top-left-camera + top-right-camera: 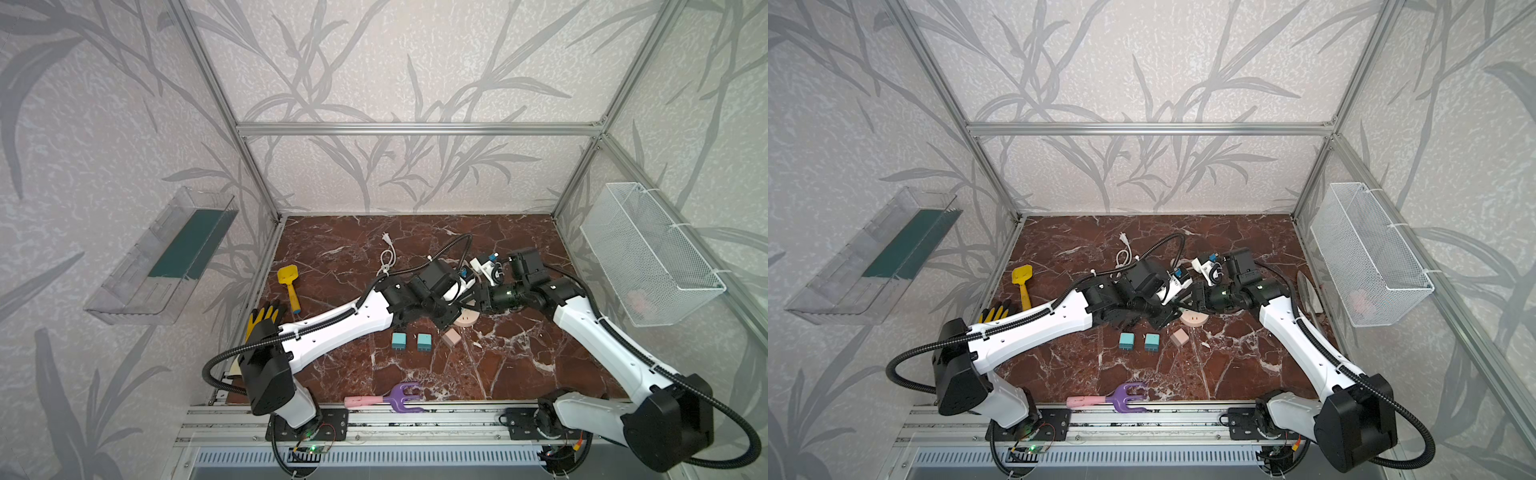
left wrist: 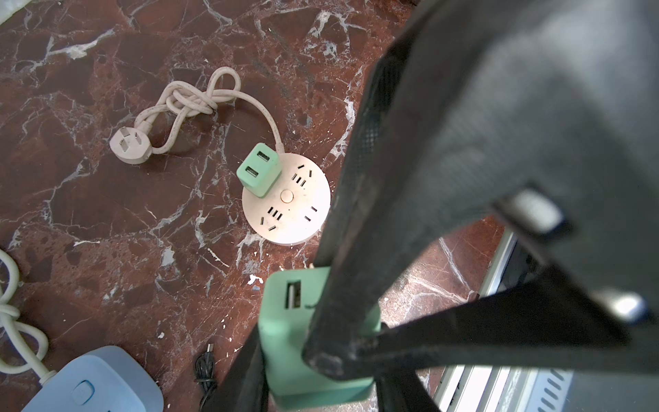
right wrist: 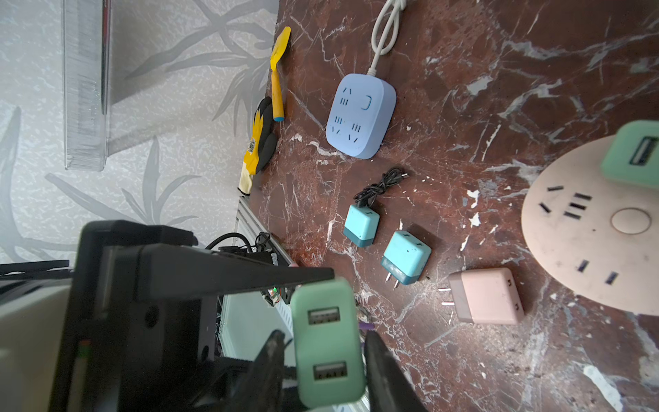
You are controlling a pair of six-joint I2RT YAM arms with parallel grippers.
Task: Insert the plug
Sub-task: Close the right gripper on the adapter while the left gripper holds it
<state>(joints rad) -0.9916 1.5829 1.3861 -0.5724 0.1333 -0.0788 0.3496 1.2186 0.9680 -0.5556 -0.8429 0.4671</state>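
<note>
**Count**
- Green plugs: two. The plug [image 3: 328, 342] is held off the surface [image 1: 519, 365]. The second green plug [image 2: 259, 170] is seated in the hub [image 2: 285, 210].
- Hub: one, round, lying flat.
- Blue plugs [image 3: 361, 226]: two, side by side on the surface.
- Pink plug [image 3: 486, 296]: one, between the blue plugs and the hub.
- Blue strip [image 3: 360, 116]: one.
- Black cable [image 3: 379, 185]: one, bundled, running to a blue plug.
- Shovel [image 1: 289, 286], glove [image 1: 262, 318] and rake [image 1: 399, 397]: one each, near the surface edges.

**Plug orientation**
- The USB face, with two ports in line, is turned toward both wrist cameras.
- The prongs are hidden on the far side.
- In the right wrist view, the long axis runs parallel to the right end effector's fingers.

**Plug location**
- The plug is where the two arms meet, near the hub and not in it.
- In both top views the arms hide it.

**End effectors**
- Left end effector [image 2: 319, 342]: closed on the plug, one finger on either side of its body.
- Right end effector [image 3: 322, 364]: its fingers flank the plug. Whether they clamp it cannot be told.
</note>
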